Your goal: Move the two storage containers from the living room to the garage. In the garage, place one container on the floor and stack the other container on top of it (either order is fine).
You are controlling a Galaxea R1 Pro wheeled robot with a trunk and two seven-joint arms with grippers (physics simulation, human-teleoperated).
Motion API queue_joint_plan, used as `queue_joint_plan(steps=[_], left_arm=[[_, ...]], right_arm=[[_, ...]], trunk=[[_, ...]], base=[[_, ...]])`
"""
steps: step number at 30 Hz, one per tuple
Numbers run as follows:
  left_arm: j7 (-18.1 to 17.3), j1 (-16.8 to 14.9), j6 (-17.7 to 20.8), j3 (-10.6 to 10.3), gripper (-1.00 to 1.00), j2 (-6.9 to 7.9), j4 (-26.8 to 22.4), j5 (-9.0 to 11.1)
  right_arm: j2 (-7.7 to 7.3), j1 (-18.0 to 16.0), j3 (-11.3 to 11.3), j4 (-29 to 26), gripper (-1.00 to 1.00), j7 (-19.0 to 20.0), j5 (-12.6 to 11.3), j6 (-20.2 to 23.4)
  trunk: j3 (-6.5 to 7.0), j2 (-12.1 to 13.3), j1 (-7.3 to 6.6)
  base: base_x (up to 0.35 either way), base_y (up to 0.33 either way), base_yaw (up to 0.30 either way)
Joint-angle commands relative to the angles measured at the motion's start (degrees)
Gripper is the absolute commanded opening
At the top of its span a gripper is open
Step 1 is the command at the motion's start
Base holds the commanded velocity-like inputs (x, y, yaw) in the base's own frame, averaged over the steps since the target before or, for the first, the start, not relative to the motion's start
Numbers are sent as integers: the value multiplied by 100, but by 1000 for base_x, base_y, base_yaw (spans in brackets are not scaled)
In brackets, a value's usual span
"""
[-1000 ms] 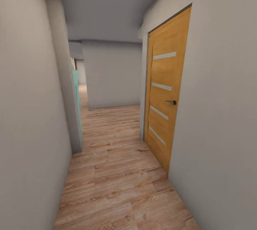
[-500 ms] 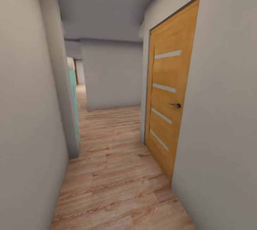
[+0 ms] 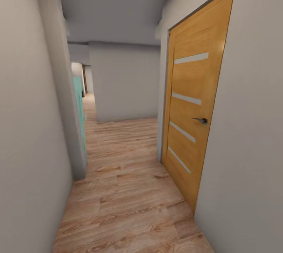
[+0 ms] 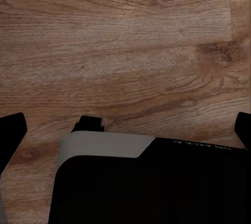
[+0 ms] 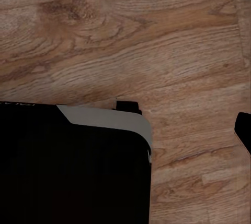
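Two pale grey walls (image 3: 27, 127) are being shown flanking a corridor of light wood-plank floor (image 3: 125, 190), with an orange door (image 3: 192, 119) set shut in the right-hand wall. Both wrist cameras are being pointed down at planks and the robot's dark base (image 4: 151, 182). Neither gripper's opening can be told, nor any container's position.

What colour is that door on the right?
Orange-brown wood door with pale horizontal stripes, best in the head view.

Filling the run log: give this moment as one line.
place: hallway, wood-plank floor | right: closed wooden door | left gripper: open, empty | right gripper: unclear | containers: not in hand
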Motion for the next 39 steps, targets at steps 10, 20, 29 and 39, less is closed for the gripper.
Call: queue_joint_plan(steps=[10,20,29,39], left_arm=[[23,-4,-24,-49,100,-17,6,47],[20,-5,-17,-49,100,-18,6,47],[18,-5,-18,-49,100,-28,6,47],[18,-5,-19,-55,100,-37,6,43]], right_arm=[[2,-8,43,18,100,-43,-46,-20],[-11,-8,62,18,100,-43,6,-15],[-24,-8,82,18,100,-29,6,-15],[-24,-8,87,18,100,-35,5,-15]], trunk=[[-8,-5,4],[-8,-5,4],[-8,-5,4],[-8,-5,4]], base=[[330,0,249],[330,0,59],[331,0,1],[331,0,0]])
